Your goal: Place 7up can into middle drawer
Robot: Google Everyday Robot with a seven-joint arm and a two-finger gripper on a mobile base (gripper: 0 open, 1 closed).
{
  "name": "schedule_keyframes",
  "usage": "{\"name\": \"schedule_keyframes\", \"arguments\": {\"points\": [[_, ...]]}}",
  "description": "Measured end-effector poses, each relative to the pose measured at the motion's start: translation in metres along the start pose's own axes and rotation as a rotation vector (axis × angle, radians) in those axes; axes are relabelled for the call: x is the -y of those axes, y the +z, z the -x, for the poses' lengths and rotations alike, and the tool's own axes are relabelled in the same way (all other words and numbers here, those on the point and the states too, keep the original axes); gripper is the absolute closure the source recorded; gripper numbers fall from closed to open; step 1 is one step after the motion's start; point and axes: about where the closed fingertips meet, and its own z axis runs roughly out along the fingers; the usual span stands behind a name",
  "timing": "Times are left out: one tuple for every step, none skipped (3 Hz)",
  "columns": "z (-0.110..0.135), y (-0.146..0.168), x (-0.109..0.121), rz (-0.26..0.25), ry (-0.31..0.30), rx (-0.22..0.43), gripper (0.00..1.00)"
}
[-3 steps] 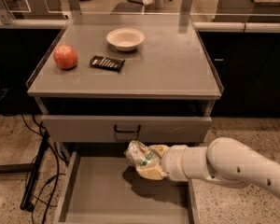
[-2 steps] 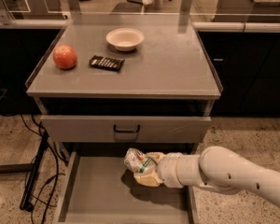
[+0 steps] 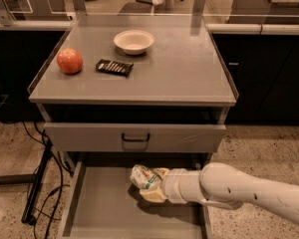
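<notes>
The 7up can (image 3: 143,177), a dented silvery-white can with green print, is held in my gripper (image 3: 153,184) just above the floor of the open middle drawer (image 3: 100,203). The gripper's yellowish fingers (image 3: 152,195) are shut on the can. My white arm (image 3: 239,190) reaches in from the right, over the drawer's right side. The drawer is pulled out below the grey drawer front with a black loop handle (image 3: 135,138). Whether the can touches the drawer floor is hidden by the gripper.
On the cabinet top (image 3: 189,68) are a red apple (image 3: 70,60), a dark flat packet (image 3: 114,66) and a white bowl (image 3: 133,41). Black cables (image 3: 40,183) and a stand foot lie on the floor left of the cabinet.
My gripper with the can has moved a little left and lower into the drawer. The things on the cabinet top have not moved.
</notes>
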Motion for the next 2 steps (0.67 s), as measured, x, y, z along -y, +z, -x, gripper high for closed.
{"name": "schedule_keyframes", "arguments": {"points": [[-0.0321, 0.0385, 0.0200, -0.016, 0.024, -0.051, 1.00], [-0.0322, 0.0387, 0.0200, -0.016, 0.025, -0.051, 1.00]]}}
